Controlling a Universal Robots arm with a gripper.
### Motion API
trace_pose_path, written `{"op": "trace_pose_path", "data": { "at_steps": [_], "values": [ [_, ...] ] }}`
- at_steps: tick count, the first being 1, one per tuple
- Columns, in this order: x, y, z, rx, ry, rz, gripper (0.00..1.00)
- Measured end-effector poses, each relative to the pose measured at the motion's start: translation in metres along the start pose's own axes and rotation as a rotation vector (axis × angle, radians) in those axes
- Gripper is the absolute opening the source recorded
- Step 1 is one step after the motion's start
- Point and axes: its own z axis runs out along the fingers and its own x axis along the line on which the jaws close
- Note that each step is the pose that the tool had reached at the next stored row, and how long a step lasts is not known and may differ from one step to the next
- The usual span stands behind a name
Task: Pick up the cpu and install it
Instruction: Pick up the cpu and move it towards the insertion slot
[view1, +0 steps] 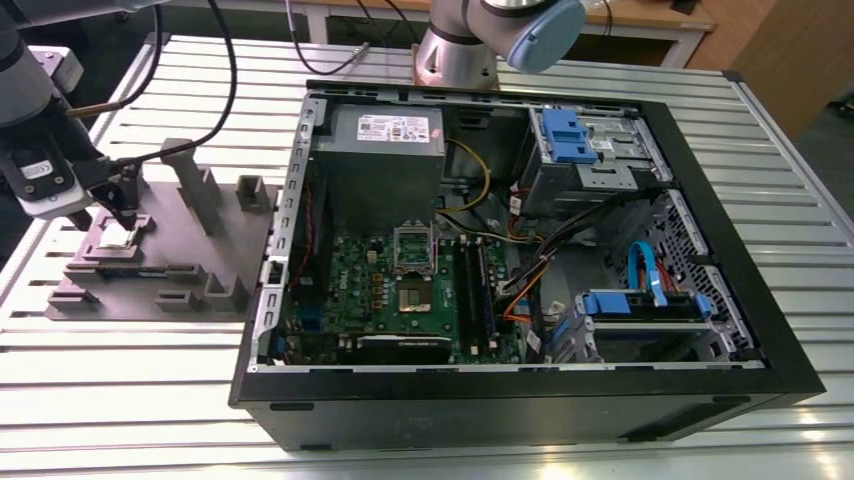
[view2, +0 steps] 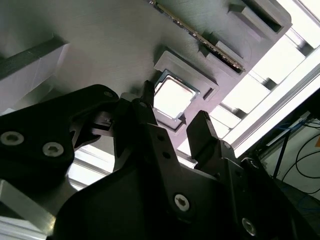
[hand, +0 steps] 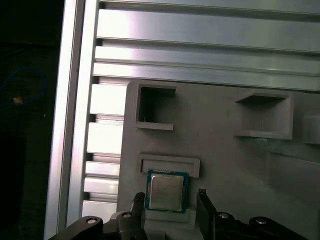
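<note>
Near the edge of the tray (hand: 225, 165), the cpu (hand: 166, 191), judged light and fragile, is straddled unheld by the parted gripper (hand: 170, 195); opposite rims are favoured.

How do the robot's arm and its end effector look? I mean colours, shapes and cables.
The arm is a silvery-grey tube with a light blue joint cap. The end effector is matt black, with two narrow fingers and silver socket screws. In the exterior view, black cables lead toward it.

Bright room light, glare on table slats (view1: 134, 400) & cpu (view2: 172, 97), PC case (view1: 507, 405) interior dim.
</note>
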Motion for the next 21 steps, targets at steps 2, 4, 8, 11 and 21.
{"op": "trace_pose_path", "data": {
  "at_steps": [2, 4, 8, 11, 21],
  "values": [
    [0.0, 0.0, 0.0002, 0.0, -0.0001, 0.0, 0.55],
    [0.0, 0.0, 0.0003, 0.0, 0.0, 0.0, 0.6],
    [-0.0001, -0.0002, 0.0051, 0.0, -0.0003, 0.0, 0.67],
    [-0.0001, -0.0005, 0.0105, 0.0, -0.0003, 0.0, 0.67],
    [0.0015, 0.0016, 0.021, -0.0002, -0.0008, 0.013, 0.67]
  ]
}}
